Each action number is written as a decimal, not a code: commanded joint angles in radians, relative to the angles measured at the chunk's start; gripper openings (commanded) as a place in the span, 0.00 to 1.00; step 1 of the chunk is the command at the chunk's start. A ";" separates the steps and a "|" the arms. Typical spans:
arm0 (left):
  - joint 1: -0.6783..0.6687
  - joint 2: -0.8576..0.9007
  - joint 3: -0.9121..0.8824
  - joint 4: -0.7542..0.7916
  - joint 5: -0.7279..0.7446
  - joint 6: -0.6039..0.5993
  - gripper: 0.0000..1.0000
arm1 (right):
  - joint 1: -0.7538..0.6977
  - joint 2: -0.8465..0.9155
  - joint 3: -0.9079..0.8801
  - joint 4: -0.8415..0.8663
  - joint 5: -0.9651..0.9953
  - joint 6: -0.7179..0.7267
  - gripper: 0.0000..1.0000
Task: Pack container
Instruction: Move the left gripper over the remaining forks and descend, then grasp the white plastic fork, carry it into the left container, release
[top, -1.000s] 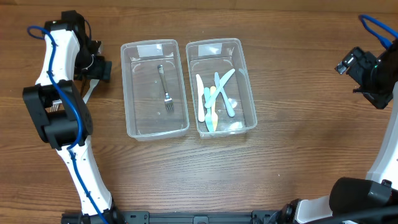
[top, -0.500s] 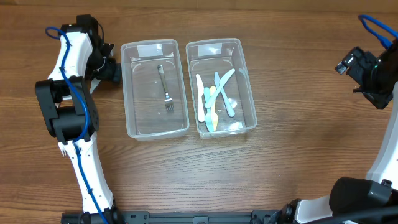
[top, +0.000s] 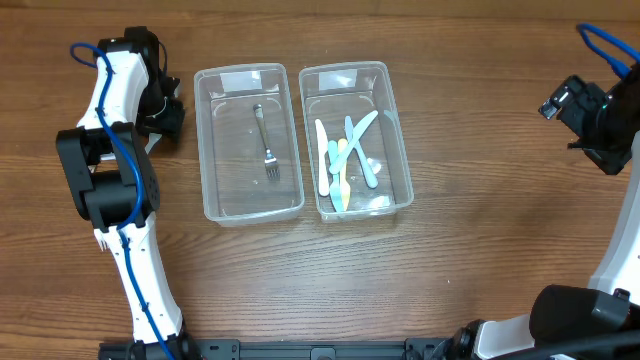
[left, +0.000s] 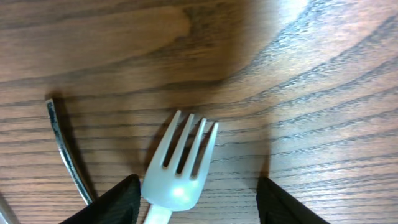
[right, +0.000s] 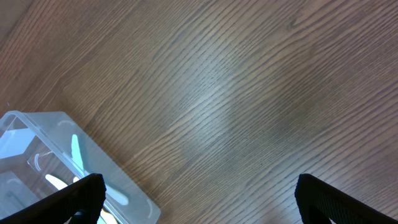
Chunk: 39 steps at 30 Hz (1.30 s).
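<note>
L gripper (left: 198, 198) about half open, white plastic fork (left: 180, 168) lying on wood table (left: 311, 93) btwn its fingers (left: 115, 202). R gripper (right: 199, 199) spread wide, well apart from clear plastic bin (right: 34, 146).

The overhead looks straight down on the whole table (top: 500, 250), the left wrist camera hugs the wood near its left edge, and the right wrist, higher up, shares with it a corner of the right clear container (top: 401, 135) (right: 43, 124).
</note>
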 joint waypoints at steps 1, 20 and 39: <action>0.017 0.034 0.000 0.002 -0.046 0.008 0.54 | 0.003 -0.007 0.000 0.005 0.002 -0.002 1.00; 0.018 0.034 -0.006 0.078 0.014 0.024 0.34 | 0.003 -0.007 0.000 0.003 0.002 -0.003 1.00; 0.016 -0.120 -0.044 -0.004 0.067 -0.043 0.04 | 0.003 -0.007 0.000 0.003 0.010 -0.002 1.00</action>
